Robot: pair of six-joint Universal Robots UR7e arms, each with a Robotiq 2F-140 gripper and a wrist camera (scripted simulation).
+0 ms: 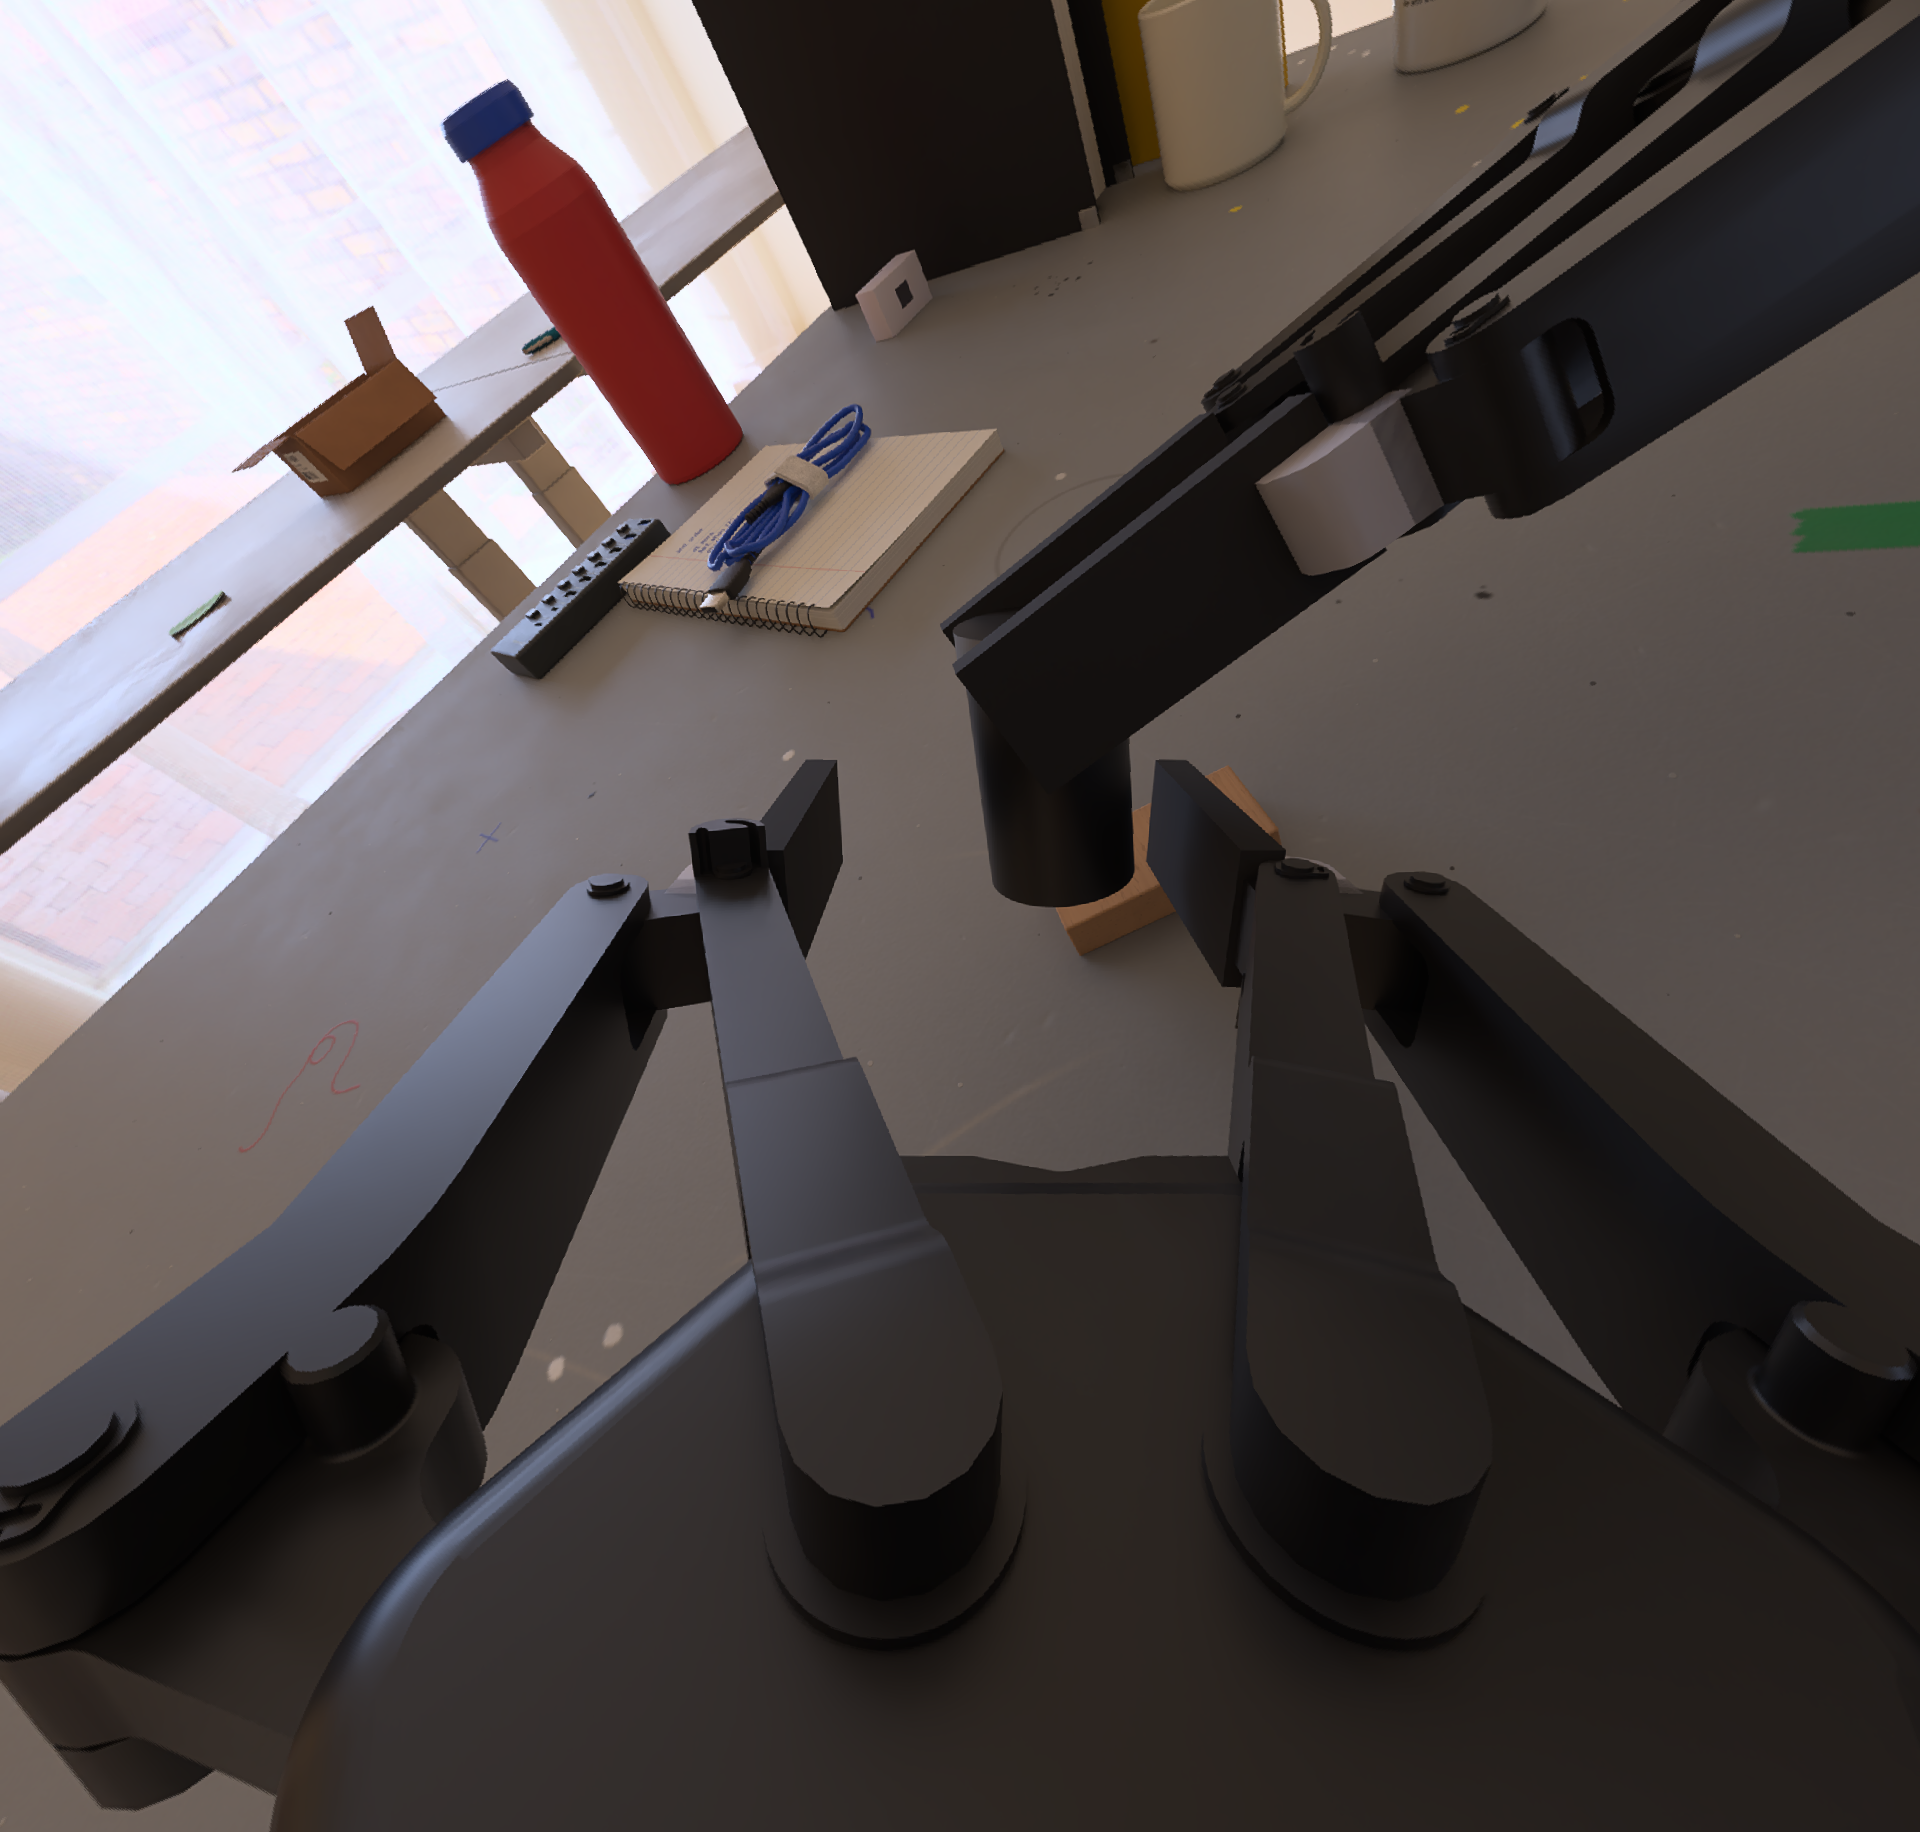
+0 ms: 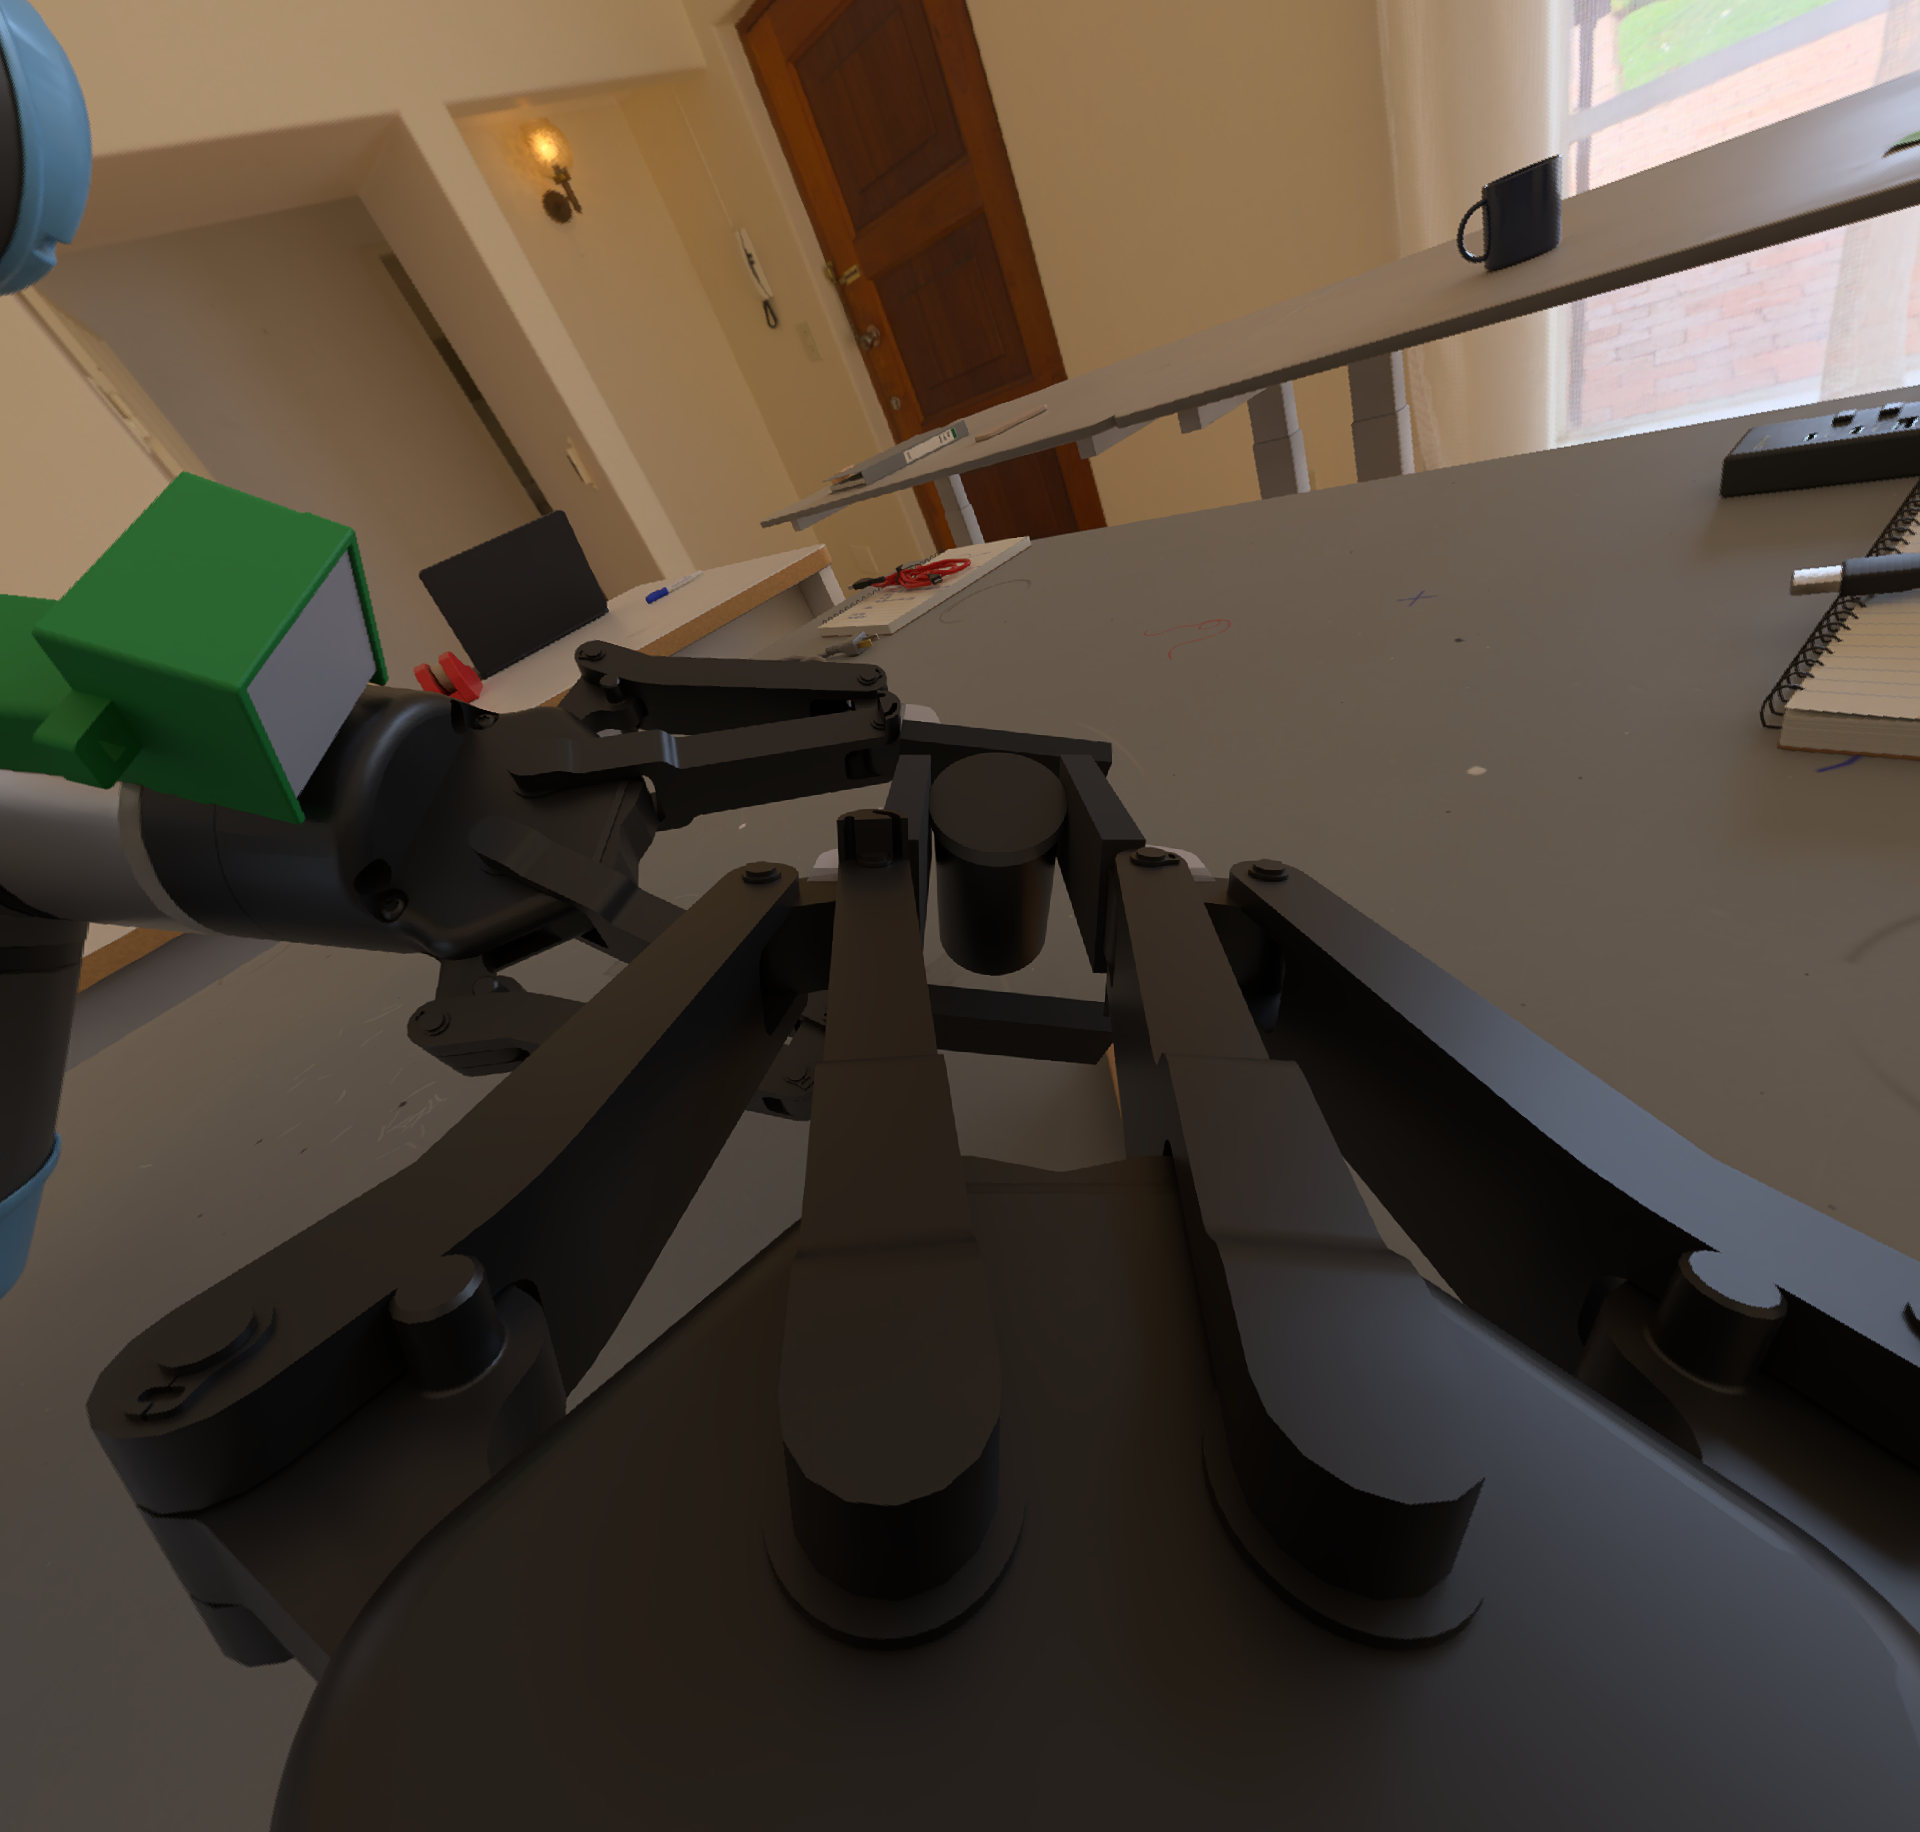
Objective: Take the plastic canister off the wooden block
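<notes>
Grey tabletop bears the wooden block, where the right gripper clamps the dark plastic canister at mid-wall, likely light, stiff and slick, while the left gripper hangs spread, empty.

Right gripper clamps black plastic canister, blocking the left gripper; bare grey tabletop leftward.
</notes>
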